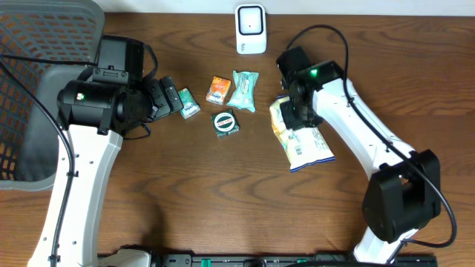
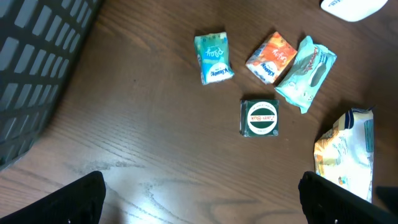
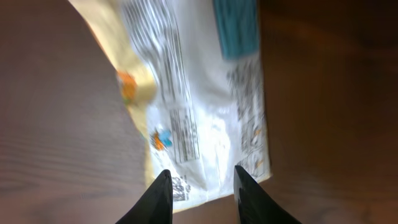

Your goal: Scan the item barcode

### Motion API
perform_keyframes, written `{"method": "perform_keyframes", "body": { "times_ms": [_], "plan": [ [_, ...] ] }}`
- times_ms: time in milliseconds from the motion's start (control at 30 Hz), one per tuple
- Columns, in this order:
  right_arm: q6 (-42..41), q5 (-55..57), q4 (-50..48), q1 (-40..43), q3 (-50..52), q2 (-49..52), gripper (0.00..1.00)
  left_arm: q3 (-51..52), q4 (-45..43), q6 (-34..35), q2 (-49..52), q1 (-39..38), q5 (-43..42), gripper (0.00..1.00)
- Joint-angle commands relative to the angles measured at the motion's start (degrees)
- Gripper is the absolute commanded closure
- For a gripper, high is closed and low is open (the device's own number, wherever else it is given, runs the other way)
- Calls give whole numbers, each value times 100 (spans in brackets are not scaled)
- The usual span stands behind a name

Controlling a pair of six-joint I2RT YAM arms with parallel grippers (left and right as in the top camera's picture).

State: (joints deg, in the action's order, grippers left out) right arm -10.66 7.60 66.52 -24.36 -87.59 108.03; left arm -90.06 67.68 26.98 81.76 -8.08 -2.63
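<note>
Since the right gripper [image 3: 202, 174] hangs directly over the snack bag [image 1: 308, 144], that bag reads as the item to be scanned. The bag lies flat on the table [image 1: 223, 193], printed back panel up and well short of the scanner. In the right wrist view the two fingers [image 3: 158, 199] stand a little apart, with the bag's bottom seam showing in the gap between them. They are not visibly pinching the film. Judgement: either a grasp is being set on that seam or the bag has just been put down. Fine print is legible as blocks only, and no barcode can be made out through the blur. Further out at mid-table sit a green-and-white tin [image 1: 225, 122], a green sachet [image 1: 188, 103], an orange packet [image 1: 218, 89] and a teal wrapper [image 1: 243, 90]. They lie loosely grouped and apart from the bag, presumably queued items. The left gripper [image 2: 202, 183] hovers beside the sachet with fingers spread wide and holding nothing, likely waiting its turn. A mesh basket [image 1: 37, 67] sits at the left edge, plausibly for finished items. Farthest off, the white scanner [image 1: 251, 28] stands at the table's back edge, so the bag must be lifted and carried there.
</note>
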Motion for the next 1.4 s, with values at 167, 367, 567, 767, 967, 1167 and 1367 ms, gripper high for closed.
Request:
{"method": "perform_keyframes", "body": {
  "times_ms": [167, 367, 567, 767, 967, 1167, 1367],
  "plan": [
    [-7, -870, -909, -17, 1600, 105, 75, -55, 20, -35, -26, 13, 57, 2],
    [-380, -1316, -1377, -144, 2009, 103, 82, -55, 22, -35, -26, 13, 57, 2],
    [-409, -1263, -686, -385, 992, 92, 76, -55, 20, -35, -26, 13, 55, 2],
    [-234, 306, -404, -378, -496, 92, 60, -55, 22, -35, -26, 13, 57, 2],
    [-240, 804, -1075, -245, -522, 109, 44, -55, 22, -35, -26, 13, 55, 2],
    [-238, 535, -1104, -199, -514, 109, 37, -55, 22, -35, -26, 13, 57, 2],
    [-262, 533, -1178, -197, -339, 109, 45, -55, 22, -35, -26, 13, 57, 2]
  ]
}}
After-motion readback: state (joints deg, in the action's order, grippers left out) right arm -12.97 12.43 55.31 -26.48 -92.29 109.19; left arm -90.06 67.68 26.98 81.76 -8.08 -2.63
